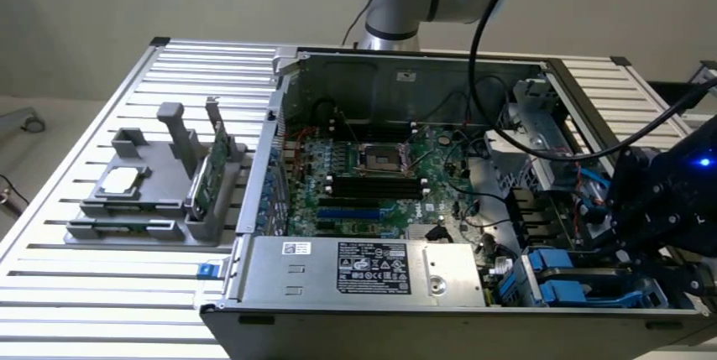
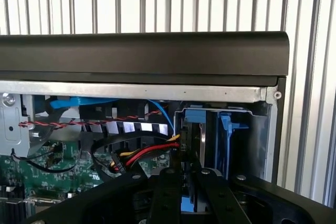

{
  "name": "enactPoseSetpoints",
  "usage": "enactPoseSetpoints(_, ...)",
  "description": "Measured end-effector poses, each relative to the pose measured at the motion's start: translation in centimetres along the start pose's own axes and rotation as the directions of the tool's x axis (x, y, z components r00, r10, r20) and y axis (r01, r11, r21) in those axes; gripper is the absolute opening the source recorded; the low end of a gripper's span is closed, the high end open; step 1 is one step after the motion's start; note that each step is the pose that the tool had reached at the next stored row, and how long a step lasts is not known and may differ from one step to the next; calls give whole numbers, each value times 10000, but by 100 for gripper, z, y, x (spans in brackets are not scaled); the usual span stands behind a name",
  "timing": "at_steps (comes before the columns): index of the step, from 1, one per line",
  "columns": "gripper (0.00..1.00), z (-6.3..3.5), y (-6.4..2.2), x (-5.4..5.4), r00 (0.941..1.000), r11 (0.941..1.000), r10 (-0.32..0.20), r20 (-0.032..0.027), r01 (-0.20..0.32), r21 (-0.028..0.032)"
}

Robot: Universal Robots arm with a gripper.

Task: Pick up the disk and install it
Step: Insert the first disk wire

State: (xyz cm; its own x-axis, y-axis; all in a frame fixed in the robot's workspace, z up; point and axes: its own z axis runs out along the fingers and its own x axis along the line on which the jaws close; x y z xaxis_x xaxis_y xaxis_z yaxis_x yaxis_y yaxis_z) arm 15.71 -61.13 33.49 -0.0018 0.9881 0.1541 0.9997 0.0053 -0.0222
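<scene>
Slatted metal table point(image 1: 67, 293) under everything, open PC case point(image 1: 336, 331) sitting in the middle of the exterior view, and my gripper point(image 1: 661, 217) is down at the lower right of that frame, right over the drive bays. From the wrist view the fingers point(image 2: 168, 192) look pinched close together around something with blue point(image 2: 186, 203) peeking between them, which I take to be the disk, though I honestly can't tell if they're clamped on it or just parked. Blue rails point(image 2: 226, 129) of a bay sit right ahead of it.

What worries me: the red and yellow cables point(image 2: 149, 153) hang right beside the fingers, so they could snag or get pinched against the bay. If the disk goes in a bit crooked, the rails could jam. The arm's own black cable point(image 1: 583, 154) is draped over the case edge too, could catch
</scene>
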Motion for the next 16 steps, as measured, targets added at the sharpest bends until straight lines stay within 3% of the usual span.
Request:
enactPoseSetpoints(11,17,28,1,-122,9994,10000,-61,-328,62,22)
enactPoseSetpoints(16,17,36,3,-127,9990,9999,-106,-435,107,29)
